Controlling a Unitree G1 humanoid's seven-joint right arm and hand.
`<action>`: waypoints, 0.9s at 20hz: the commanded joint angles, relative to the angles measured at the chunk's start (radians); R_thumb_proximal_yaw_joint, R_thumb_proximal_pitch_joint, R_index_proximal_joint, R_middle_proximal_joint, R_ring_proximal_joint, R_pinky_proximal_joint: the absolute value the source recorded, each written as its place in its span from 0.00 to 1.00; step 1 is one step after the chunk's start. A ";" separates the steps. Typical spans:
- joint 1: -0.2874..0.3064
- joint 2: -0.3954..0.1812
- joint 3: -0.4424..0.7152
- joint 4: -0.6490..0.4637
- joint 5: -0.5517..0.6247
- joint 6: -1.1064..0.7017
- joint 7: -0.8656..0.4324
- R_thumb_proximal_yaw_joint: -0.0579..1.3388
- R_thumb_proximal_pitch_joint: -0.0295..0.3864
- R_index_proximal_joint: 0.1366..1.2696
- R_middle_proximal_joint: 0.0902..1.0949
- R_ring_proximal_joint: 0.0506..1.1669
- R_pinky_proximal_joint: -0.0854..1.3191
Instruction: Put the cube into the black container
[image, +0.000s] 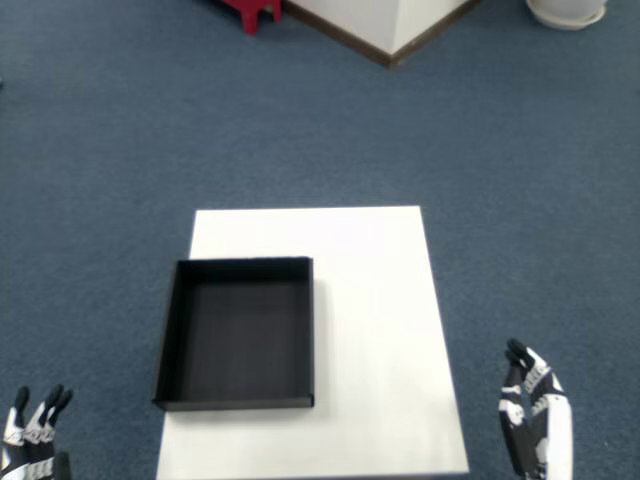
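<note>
My right hand hangs open beside the white table, fingers apart, holding nothing. The black container sits there, showing only its dark floor.

A shallow black square container sits on the left half of a white rectangular table, over blue carpet floor. The right hand hangs off the table's right edge, fingers apart, holding nothing. The left hand shows at bottom left.

Right hand low, empty, fingers apart, pointing forward.
</note>
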 joint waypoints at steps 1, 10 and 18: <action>-0.020 -0.008 -0.013 -0.008 0.064 -0.016 0.044 0.37 0.73 0.23 0.25 0.30 0.29; -0.009 0.010 -0.036 -0.005 0.180 0.005 0.193 0.37 0.76 0.24 0.26 0.31 0.31; 0.010 0.042 -0.060 -0.013 0.267 0.016 0.333 0.35 0.73 0.25 0.26 0.31 0.29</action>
